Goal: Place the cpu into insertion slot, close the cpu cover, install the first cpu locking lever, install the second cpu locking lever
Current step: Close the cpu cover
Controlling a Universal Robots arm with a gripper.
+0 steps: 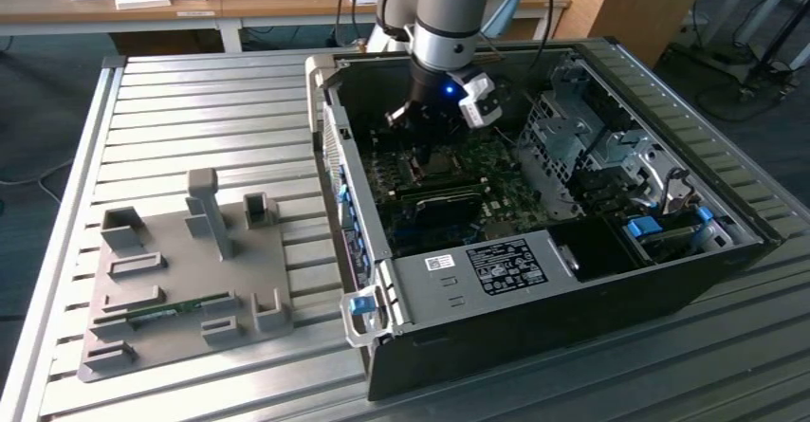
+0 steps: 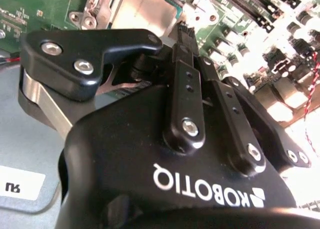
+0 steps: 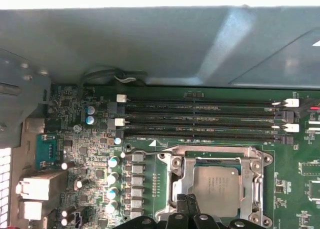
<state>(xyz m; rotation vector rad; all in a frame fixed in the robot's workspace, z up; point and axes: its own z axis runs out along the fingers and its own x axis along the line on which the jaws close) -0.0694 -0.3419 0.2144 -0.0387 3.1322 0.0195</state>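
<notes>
The cpu (image 3: 218,186), a pale silvery square, lies flat in its socket on the green motherboard. Around it the cpu cover (image 3: 176,181), a silvery metal frame, is down flat. A thin wire lever (image 3: 142,151) runs along one edge of the socket. My gripper (image 3: 188,205) is shut, its two black fingertips pressed together at the socket's edge right beside the cpu, nothing visibly held. In the second wrist view the gripper (image 2: 184,31) points at the cpu (image 2: 142,11). In the exterior view the gripper (image 1: 424,119) hangs inside the open computer case, just above the socket (image 1: 439,163).
Long memory slots (image 3: 200,116) and a row of capacitors (image 3: 112,184) border the socket. The grey case wall (image 3: 150,44) stands close behind. A labelled grey box (image 1: 506,266) and a drive cage (image 1: 595,142) fill the case. A grey fixture board (image 1: 190,270) lies on the slatted table.
</notes>
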